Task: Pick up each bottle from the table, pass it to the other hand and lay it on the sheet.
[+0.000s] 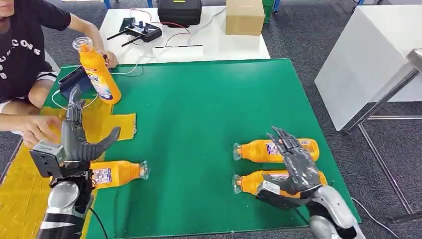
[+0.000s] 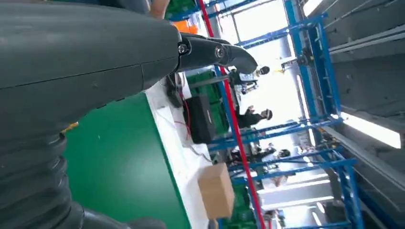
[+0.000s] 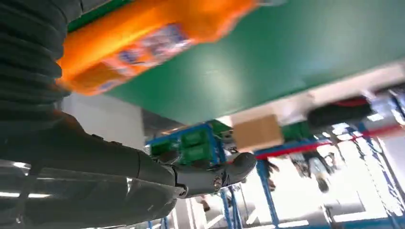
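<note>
Two orange bottles lie on their sides at the right of the green table (image 1: 199,109): a farther bottle (image 1: 259,150) and a nearer bottle (image 1: 249,181). My right hand (image 1: 294,167) hovers over them with fingers spread, holding nothing; an orange bottle (image 3: 143,43) shows close by the right hand (image 3: 95,171). A third bottle (image 1: 119,173) lies at the right edge of the yellow sheet (image 1: 20,194), just beside my left hand (image 1: 74,142), which is raised, open and empty. A person's hand (image 1: 109,59) steadies a fourth bottle (image 1: 97,72) upright at the back left.
The person sits at the left, with the other hand (image 1: 37,129) resting on the sheet. A white table behind carries a remote controller (image 1: 141,32), a black case (image 1: 179,12) and a cardboard box (image 1: 245,16). A white cabinet (image 1: 368,55) stands at the right.
</note>
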Available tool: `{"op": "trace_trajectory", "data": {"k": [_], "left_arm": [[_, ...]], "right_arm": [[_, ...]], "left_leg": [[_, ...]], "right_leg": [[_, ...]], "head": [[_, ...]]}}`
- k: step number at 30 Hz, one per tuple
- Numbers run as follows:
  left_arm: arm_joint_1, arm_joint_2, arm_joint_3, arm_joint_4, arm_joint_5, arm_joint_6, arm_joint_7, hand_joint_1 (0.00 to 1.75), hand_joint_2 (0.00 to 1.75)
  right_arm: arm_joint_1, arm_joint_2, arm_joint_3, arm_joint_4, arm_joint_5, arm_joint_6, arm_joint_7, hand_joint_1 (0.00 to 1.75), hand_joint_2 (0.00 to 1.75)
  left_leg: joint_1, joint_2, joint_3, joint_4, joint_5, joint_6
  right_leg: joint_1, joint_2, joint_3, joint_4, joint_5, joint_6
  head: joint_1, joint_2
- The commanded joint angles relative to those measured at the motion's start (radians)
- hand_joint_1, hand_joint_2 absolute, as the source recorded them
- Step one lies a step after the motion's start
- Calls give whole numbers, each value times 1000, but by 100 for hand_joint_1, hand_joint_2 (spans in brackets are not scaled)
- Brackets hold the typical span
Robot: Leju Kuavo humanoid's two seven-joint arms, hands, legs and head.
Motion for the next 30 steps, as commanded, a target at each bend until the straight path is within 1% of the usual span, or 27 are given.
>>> {"op": "trace_trajectory", "data": {"k": [1,3,5,6,8,9,13,14,15,16,17,18,19,21,23,25,27,28,29,30], "left_arm": [[3,-38,4,14,33,-26,2,0,175],[4,-39,4,15,33,-26,2,0,175],[3,-39,4,15,33,-26,2,0,175],[3,-39,4,15,33,-26,2,0,175],[3,-40,4,15,37,-29,2,0,175],[3,-42,4,16,39,-30,2,0,175],[3,-48,-4,21,41,-35,2,0,175],[3,-49,-7,22,41,-35,3,0,175],[3,-50,-9,22,40,-36,3,0,175],[4,-51,-12,23,40,-38,5,0,175],[3,-53,-15,26,39,-39,7,0,175],[1,-55,-17,29,39,-39,7,0,175],[0,-55,-19,31,39,-40,8,0,175],[-5,-58,-23,39,38,-42,11,0,175],[-9,-60,-27,45,38,-43,13,0,175],[-17,-61,-35,52,36,-47,16,0,175],[-25,-62,-41,60,36,-50,17,0,175],[-27,-62,-41,62,36,-49,17,0,175],[-29,-62,-43,64,36,-51,18,0,175],[-30,-62,-44,66,36,-51,19,0,175]], "right_arm": [[29,-122,-165,99,-1,48,-3,0,175],[28,-124,-167,100,-1,48,-3,0,175],[26,-121,-164,101,0,49,-2,0,175],[26,-121,-164,101,0,49,-2,0,175],[21,-116,-165,106,4,52,5,0,175],[14,-114,-172,117,5,54,8,0,175],[-11,-110,-183,161,25,56,18,0,175],[-18,-108,-183,172,40,51,22,0,175],[-29,-103,-180,187,58,43,31,0,175],[-38,-98,-177,199,67,42,34,0,175],[-53,-91,-169,218,80,40,36,0,175],[-66,-86,-162,233,90,37,37,0,175],[-80,-81,-154,248,99,34,37,0,175],[-118,-66,-130,282,115,31,36,0,175],[-146,-56,-108,308,130,29,40,0,175],[-188,-42,-75,351,146,24,46,0,175],[-221,-32,-54,387,154,27,47,0,175],[-229,-30,-47,396,156,26,48,0,175],[-236,-29,-43,406,159,24,50,0,175],[-248,-26,-34,417,162,23,50,0,175]], "left_leg": [[2,-2,6,0,-3,-1],[1,-1,3,-1,-1,-1],[2,0,5,-1,-2,-1],[1,0,3,-1,-1,-1],[3,0,7,-1,-3,-2],[2,0,5,-1,-2,-1],[3,2,9,0,-4,-2],[1,1,4,-1,-1,-1],[2,2,6,-1,-2,-1],[2,2,4,-1,-1,-1],[2,2,7,-1,-2,-1],[1,2,4,-1,-1,-1],[2,4,7,-1,-2,-1],[2,3,4,-1,-1,-1],[3,4,9,-2,-3,-2],[2,4,6,-1,-1,-2],[3,5,9,-2,-2,-3],[3,4,5,-1,-1,-2],[3,5,8,-2,-2,-2],[2,4,5,-1,-1,-1]], "right_leg": [[1,-3,8,-2,-2,0],[0,-2,4,-1,-1,0],[1,-1,6,-2,-1,-1],[1,-1,4,-1,-1,0],[2,-1,8,-2,-2,-1],[1,-1,5,-1,-1,-1],[3,-1,9,-2,-2,-1],[1,0,4,-1,-1,0],[2,0,6,-2,-1,0],[2,1,4,-2,0,0],[3,0,7,-3,-1,0],[1,1,3,-2,0,0],[2,2,7,-3,-1,-1],[2,1,4,-2,0,-1],[3,2,9,-3,-1,-1],[3,3,5,-3,0,-1],[3,3,9,-3,0,-1],[3,3,5,-3,1,-1],[3,3,7,-3,0,-1],[2,2,5,-2,0,-1]], "head": [[0,0],[0,0],[0,0],[0,0],[0,0],[0,0],[0,0],[0,0],[0,0],[0,0],[0,0],[0,0],[0,0],[0,0],[0,0],[0,0],[0,0],[0,0],[-1,0],[0,0]]}}
